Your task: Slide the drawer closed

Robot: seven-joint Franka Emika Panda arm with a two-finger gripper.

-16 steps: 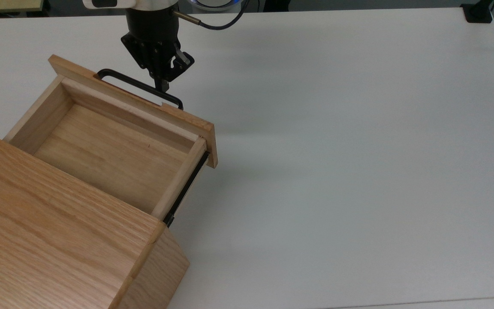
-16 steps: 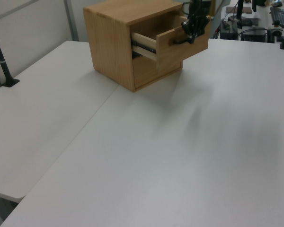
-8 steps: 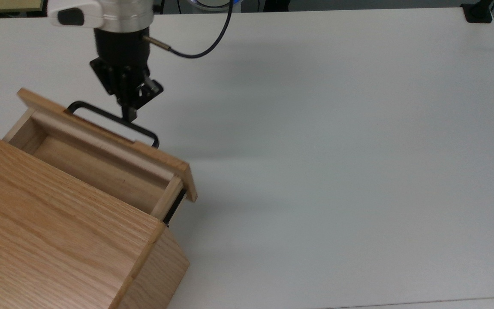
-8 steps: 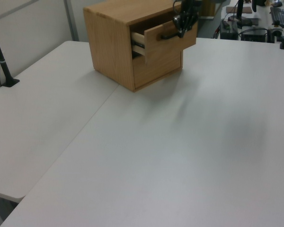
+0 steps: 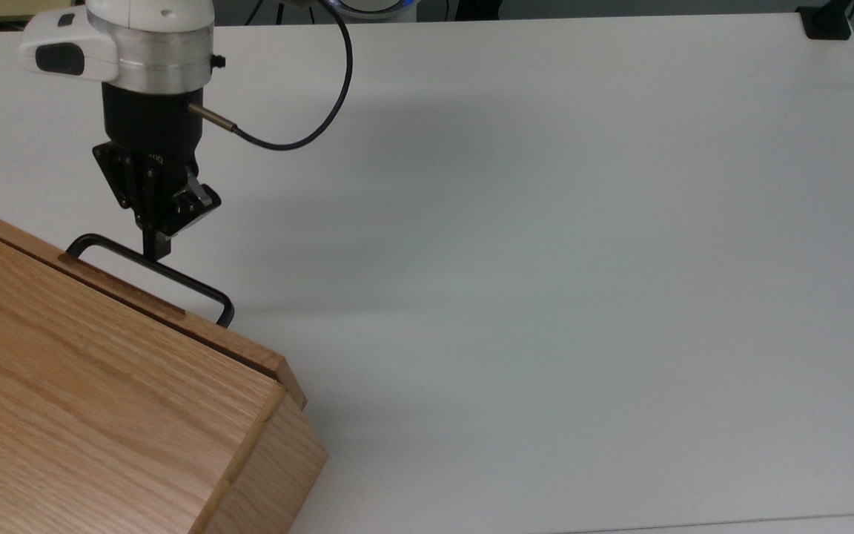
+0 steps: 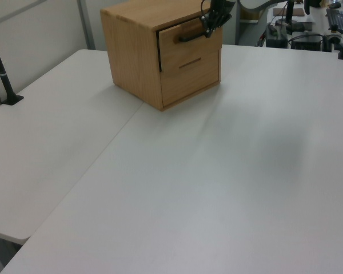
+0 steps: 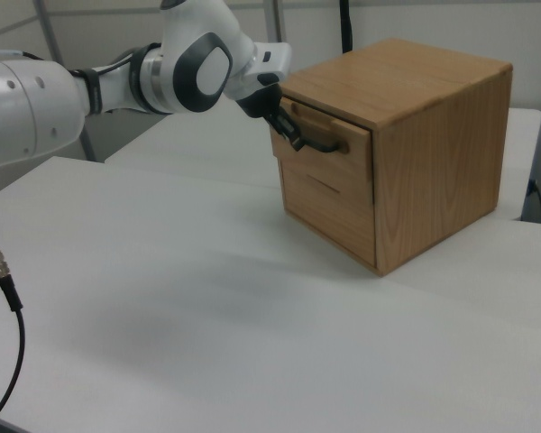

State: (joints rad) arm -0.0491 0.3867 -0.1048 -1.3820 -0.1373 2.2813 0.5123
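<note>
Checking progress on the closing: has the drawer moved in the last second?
Yes. The drawer has slid into the cabinet, toward the top view's lower left.

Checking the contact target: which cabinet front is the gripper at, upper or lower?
The upper drawer: it carries the black bar handle where the gripper sits. The lower front below has no bar handle.

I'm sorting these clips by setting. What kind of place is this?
Probably a robotics lab or office workroom: a robot arm works at a wooden cabinet on bare white tables, with cables and desk equipment behind.
</note>
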